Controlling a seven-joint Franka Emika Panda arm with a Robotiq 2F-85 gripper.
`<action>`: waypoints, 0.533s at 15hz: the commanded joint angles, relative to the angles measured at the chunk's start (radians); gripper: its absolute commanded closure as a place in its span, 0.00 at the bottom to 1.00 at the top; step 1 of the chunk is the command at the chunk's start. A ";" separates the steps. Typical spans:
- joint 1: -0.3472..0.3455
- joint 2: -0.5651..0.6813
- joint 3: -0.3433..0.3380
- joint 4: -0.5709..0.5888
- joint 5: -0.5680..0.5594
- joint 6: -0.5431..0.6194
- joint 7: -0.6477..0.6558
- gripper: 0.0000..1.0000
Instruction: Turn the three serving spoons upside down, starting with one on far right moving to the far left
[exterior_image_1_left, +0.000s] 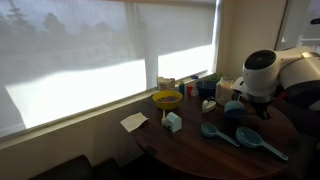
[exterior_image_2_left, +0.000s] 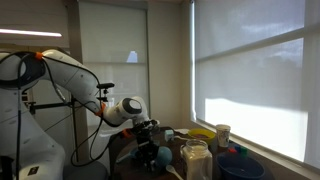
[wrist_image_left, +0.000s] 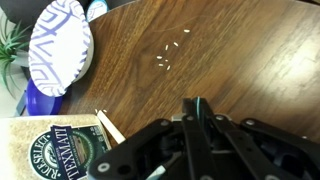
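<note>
Two teal serving spoons lie on the round wooden table (exterior_image_1_left: 200, 150), one (exterior_image_1_left: 216, 132) towards the middle and one (exterior_image_1_left: 258, 142) nearer the edge. A third spoon (exterior_image_1_left: 235, 108) is up at my gripper (exterior_image_1_left: 244, 99), its bowl just above the table. In the wrist view my gripper (wrist_image_left: 198, 104) is shut, and a thin teal edge of the spoon handle (wrist_image_left: 201, 106) shows between the fingers. The rest of that spoon is hidden there. An exterior view shows my gripper (exterior_image_2_left: 150, 128) low over the table.
A yellow bowl (exterior_image_1_left: 167, 98) and a small light-blue box (exterior_image_1_left: 173, 122) stand at the window side. A patterned paper plate (wrist_image_left: 60, 45), a rice jar (wrist_image_left: 50, 150) and spilled grains (wrist_image_left: 170, 55) lie below the wrist.
</note>
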 joint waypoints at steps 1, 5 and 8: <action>0.018 -0.005 0.012 -0.036 -0.081 0.009 0.082 0.98; 0.037 -0.003 0.014 -0.046 -0.110 0.004 0.119 0.66; 0.048 -0.017 0.005 -0.043 -0.096 0.009 0.117 0.47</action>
